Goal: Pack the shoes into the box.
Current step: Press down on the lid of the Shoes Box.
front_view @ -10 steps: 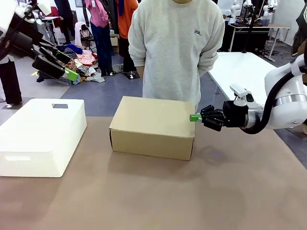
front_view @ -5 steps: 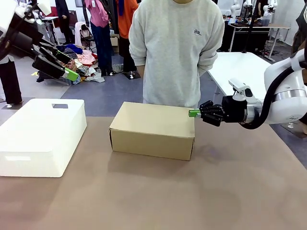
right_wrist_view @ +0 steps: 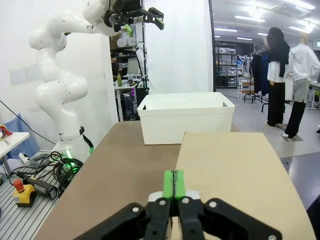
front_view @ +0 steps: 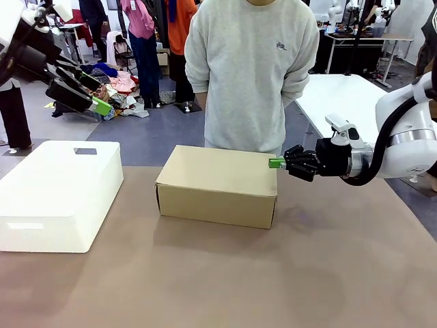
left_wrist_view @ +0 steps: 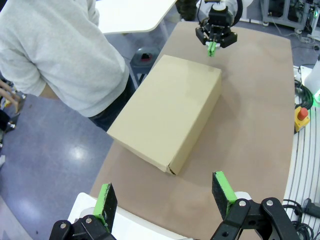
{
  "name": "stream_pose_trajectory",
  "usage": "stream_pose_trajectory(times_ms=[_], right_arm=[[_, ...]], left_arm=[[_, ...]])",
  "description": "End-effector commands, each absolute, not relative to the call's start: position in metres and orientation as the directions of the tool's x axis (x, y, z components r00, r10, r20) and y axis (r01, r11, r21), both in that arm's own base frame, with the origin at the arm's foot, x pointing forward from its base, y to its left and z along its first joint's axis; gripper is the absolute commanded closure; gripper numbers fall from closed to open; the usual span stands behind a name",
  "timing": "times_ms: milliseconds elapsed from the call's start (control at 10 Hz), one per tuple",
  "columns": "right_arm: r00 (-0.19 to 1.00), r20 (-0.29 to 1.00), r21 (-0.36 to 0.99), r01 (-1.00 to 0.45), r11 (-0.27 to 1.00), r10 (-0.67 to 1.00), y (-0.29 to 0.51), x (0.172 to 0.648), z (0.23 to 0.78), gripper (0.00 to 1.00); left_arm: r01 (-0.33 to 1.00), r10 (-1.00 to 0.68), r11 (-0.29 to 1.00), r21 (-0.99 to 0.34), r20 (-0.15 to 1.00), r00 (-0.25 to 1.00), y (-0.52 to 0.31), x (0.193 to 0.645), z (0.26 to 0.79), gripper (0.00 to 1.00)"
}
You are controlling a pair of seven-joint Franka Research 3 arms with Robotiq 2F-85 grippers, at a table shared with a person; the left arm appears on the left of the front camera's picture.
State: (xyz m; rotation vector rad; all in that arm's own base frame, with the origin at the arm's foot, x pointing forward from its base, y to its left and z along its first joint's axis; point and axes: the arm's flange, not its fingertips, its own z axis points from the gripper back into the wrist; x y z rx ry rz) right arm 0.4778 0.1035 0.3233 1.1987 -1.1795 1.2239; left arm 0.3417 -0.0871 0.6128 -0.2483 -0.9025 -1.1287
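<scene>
One brown cardboard box (front_view: 217, 184) sits in the middle of the table (front_view: 273, 273), its flap lid down flat. One white plastic bin (front_view: 58, 195) stands well apart on the robot's left. A person in a grey sweatshirt (front_view: 249, 68) stands at the far edge, just behind the box. The right gripper (front_view: 276, 163) has its two green pads pressed together, empty, at the box's top far right corner. The left gripper (front_view: 85, 94) hangs high over the bin side, fingers spread wide, holding nothing

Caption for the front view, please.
Shut right gripper at the closed box's top right edge; left gripper open above the white bin.
</scene>
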Motion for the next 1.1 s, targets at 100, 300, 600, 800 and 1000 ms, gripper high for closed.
stream_pose_trajectory(times_ms=[100,300,600,800,1000], right_arm=[[-0.003,1.0,-0.002,-1.0,-0.007,0.026,0.103,0.478,0.325,1.0],[-0.003,1.0,-0.002,-1.0,-0.007,0.026,0.103,0.478,0.325,1.0],[0.085,0.995,0.085,-0.996,0.01,0.046,0.104,0.47,0.337,1.0],[0.126,0.981,0.116,-0.99,0.074,0.146,0.108,0.454,0.365,1.0],[0.188,0.951,0.146,-0.973,0.177,0.248,0.113,0.439,0.386,0.69]], left_arm=[[0.868,-0.67,0.426,0.256,0.733,0.113,-0.086,0.342,0.612,0.0],[0.868,-0.67,0.426,0.256,0.733,0.113,-0.086,0.342,0.612,0.0],[0.851,-0.64,0.481,0.211,0.748,0.176,-0.093,0.344,0.611,0.0],[0.845,-0.617,0.501,0.19,0.763,0.194,-0.101,0.349,0.611,0.0],[0.83,-0.573,0.546,0.116,0.774,0.269,-0.108,0.359,0.61,0.0]])
